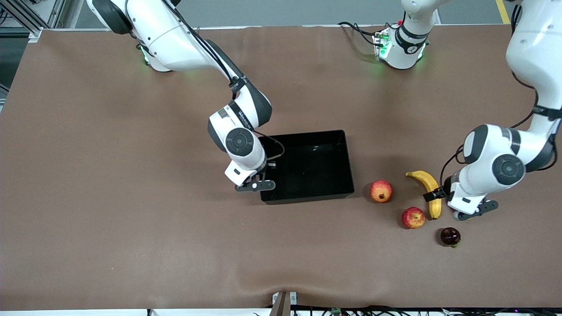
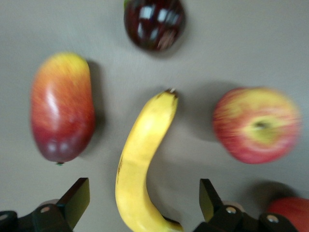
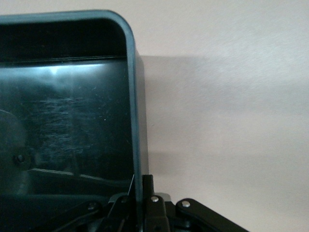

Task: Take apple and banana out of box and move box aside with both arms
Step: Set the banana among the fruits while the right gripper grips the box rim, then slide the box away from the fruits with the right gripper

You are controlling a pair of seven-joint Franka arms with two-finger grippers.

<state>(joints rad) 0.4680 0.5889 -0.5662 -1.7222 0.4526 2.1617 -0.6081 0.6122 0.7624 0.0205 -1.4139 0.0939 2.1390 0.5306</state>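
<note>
Dark fruit (image 1: 450, 236): lowest thing in the front frame, lower right; round, glossy, dark purple-red, on the brown surface (image 1: 131, 197). In the left wrist frame it sits at top centre (image 2: 153, 21).
Apple (image 1: 413, 217): lower right of the front frame, just above the dark fruit and toward the frame's centre; red with yellow streaks, just beside the banana's lower tip. Right-hand middle of the left wrist frame (image 2: 258, 124).
Banana (image 1: 431, 191): right of centre in the front frame, long, curved, yellow, lying flat. Runs up the middle of the left wrist frame (image 2: 142, 164).
Left end effector (image 1: 435, 193): at the banana's middle, well above the surface; fingers (image 2: 76, 199) spread wide, one on each side of the banana, not pressing it.
Mango (image 2: 62, 106): red and yellow, oblong, left part of the left wrist frame; hidden under the arm in the front frame.
Crowned fruit (image 1: 380, 191): orange-red, round, between box and banana.
Box (image 1: 307, 193): glossy black tray, centre of the front frame, holding nothing.
Right end effector (image 1: 262, 177): at the box wall toward the right arm's end; fingers pinching that thin wall (image 3: 137, 159), bottom centre of the right wrist frame.
</note>
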